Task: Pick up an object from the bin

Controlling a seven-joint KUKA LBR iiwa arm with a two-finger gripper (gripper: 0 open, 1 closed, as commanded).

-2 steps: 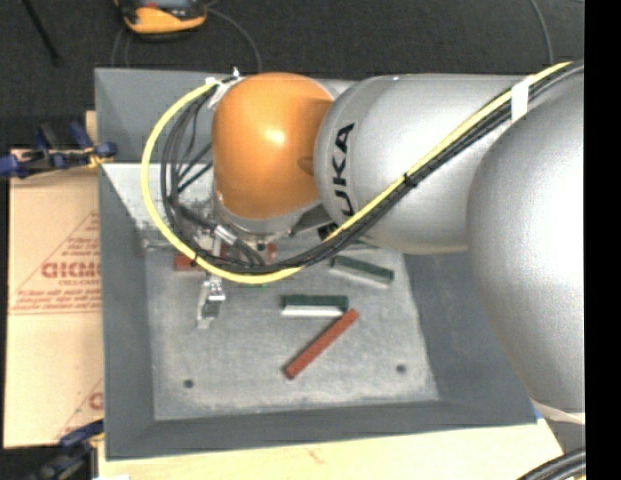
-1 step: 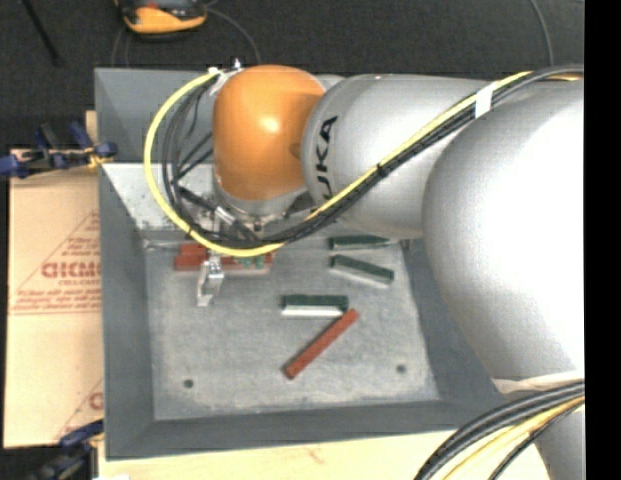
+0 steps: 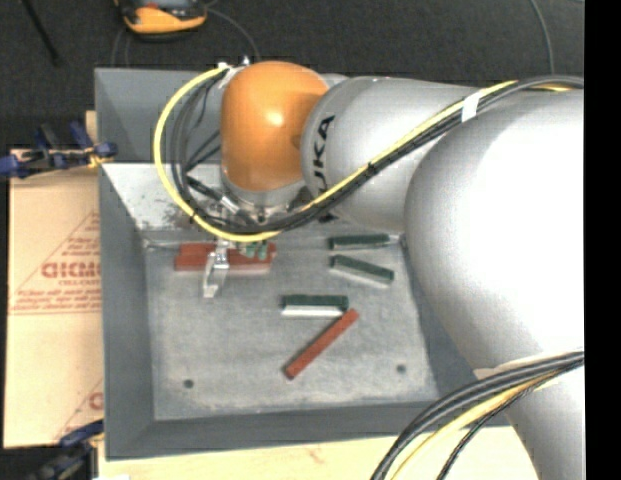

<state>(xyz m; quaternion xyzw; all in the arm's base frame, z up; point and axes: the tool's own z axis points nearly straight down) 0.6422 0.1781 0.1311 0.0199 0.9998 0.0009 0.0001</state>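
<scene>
The pincer (image 3: pixel 214 273), its opening impossible to tell beneath the orange wrist, hangs over a red bar (image 3: pixel 190 258) at the upper left of the bin (image 3: pixel 125 308), the bar's long axis running left to right.

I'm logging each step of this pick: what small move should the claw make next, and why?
Probably ease straight down over the red block at the upper left of the bin. The claw is right at that block's middle, while the green sticks and the long red stick lie apart toward the right.
</scene>
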